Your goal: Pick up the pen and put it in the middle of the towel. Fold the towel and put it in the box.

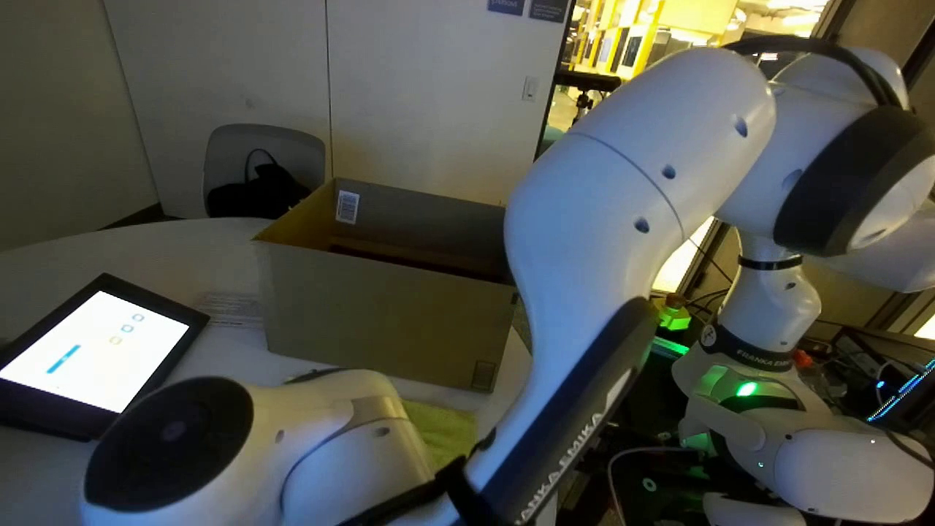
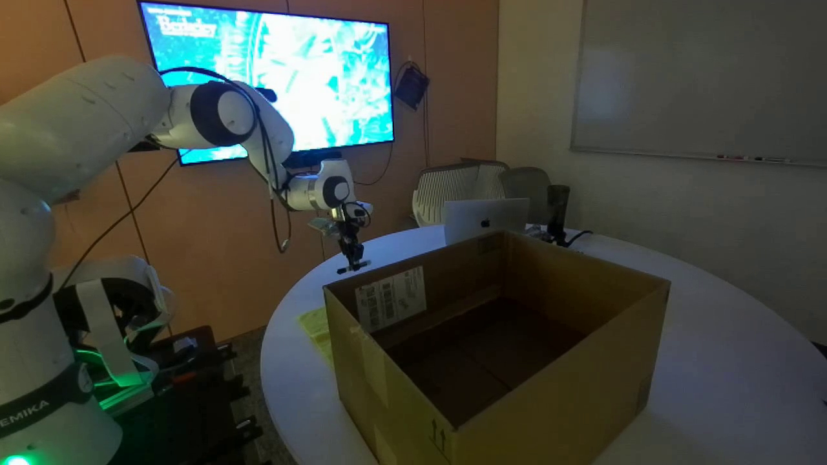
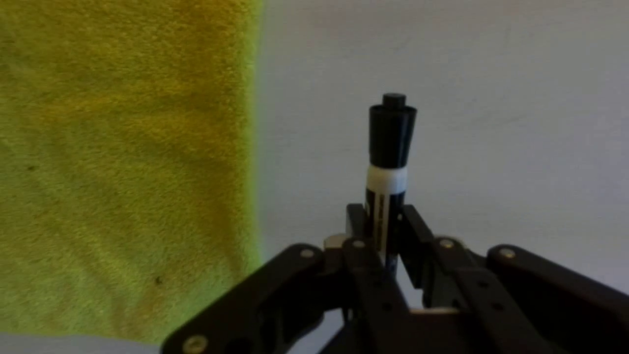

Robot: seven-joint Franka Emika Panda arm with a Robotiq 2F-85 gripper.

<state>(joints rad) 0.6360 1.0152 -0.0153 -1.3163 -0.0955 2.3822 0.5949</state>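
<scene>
The gripper (image 3: 384,222) pinches the pen (image 3: 387,179), right of middle in the wrist view, likely so it won't slip. The towel (image 3: 123,167) lies spread at the left, probably to wrap it. The open box (image 2: 568,381) sits low in an exterior view. The pen is clear of the table (image 3: 511,147).
</scene>
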